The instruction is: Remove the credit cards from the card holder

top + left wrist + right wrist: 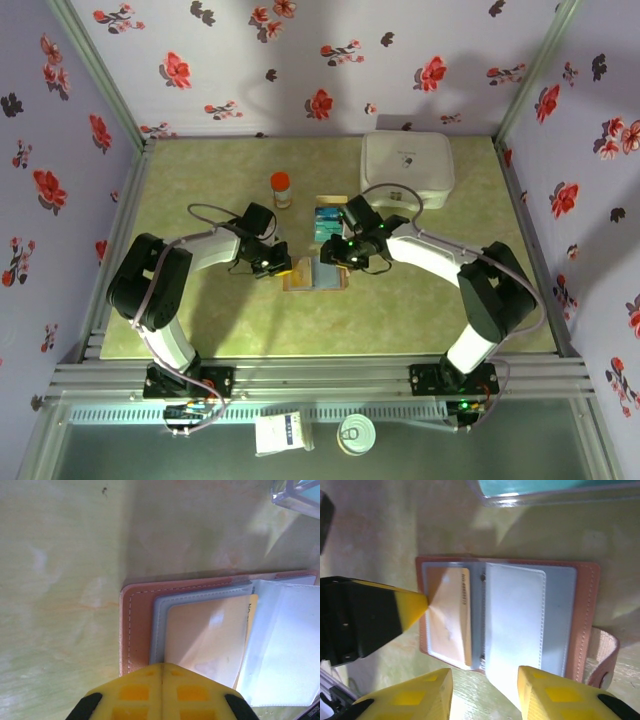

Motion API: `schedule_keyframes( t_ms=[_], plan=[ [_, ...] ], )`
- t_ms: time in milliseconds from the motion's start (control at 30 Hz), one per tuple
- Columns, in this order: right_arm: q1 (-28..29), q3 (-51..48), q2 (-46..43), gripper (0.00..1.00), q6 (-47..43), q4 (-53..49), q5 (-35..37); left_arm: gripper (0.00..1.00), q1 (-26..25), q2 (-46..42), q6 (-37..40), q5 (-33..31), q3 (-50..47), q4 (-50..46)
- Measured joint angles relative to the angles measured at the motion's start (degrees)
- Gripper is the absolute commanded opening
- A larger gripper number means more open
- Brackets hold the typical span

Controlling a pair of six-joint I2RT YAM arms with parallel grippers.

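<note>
The small brown leather-like folding card holder (582, 605) lies open and flat mid-way across the pale green tabletop (200, 320), between the two arms. The left gripper (161, 692), yellow jaws pressed together, bears its tip down on the left edge of the holder's left panel. In that panel's see-through pocket sits the thin orange-yellow card (449, 620), long axis running near to far, right edge bared beside the spine. The right gripper (485, 692) hovers at the holder's near edge, jaws spread and empty, straddling the loose clear plastic sleeve (515, 620). The card thus lies left and far of those jaws, and the right arm looks the free one to draw it. Teal-blue rectangular cards (328, 222) rest just far of the holder.
</note>
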Motion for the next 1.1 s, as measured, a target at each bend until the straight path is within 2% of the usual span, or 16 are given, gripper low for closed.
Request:
schedule_keyframes(
  t_ms=[267, 500, 733, 1100],
  plan=[
    [0.0, 0.1, 2.8, 0.38, -1.0, -3.0, 2.7, 0.04, 0.0, 0.0, 0.0, 0.0, 0.0, 0.0],
    [0.0, 0.1, 3.1, 0.27, -1.5, -3.4, 2.2, 0.04, 0.0, 0.0, 0.0, 0.0, 0.0, 0.0],
    [-0.1, 0.1, 3.2, 0.05, 0.5, 0.1, -0.9, 0.04, 0.0, 0.0, 0.0, 0.0, 0.0, 0.0],
    [0.3, 0.3, 6.0, 0.0, 3.5, 5.7, -4.7, 0.04, 0.0, 0.0, 0.0, 0.1, 0.0, 0.0]
  ],
)
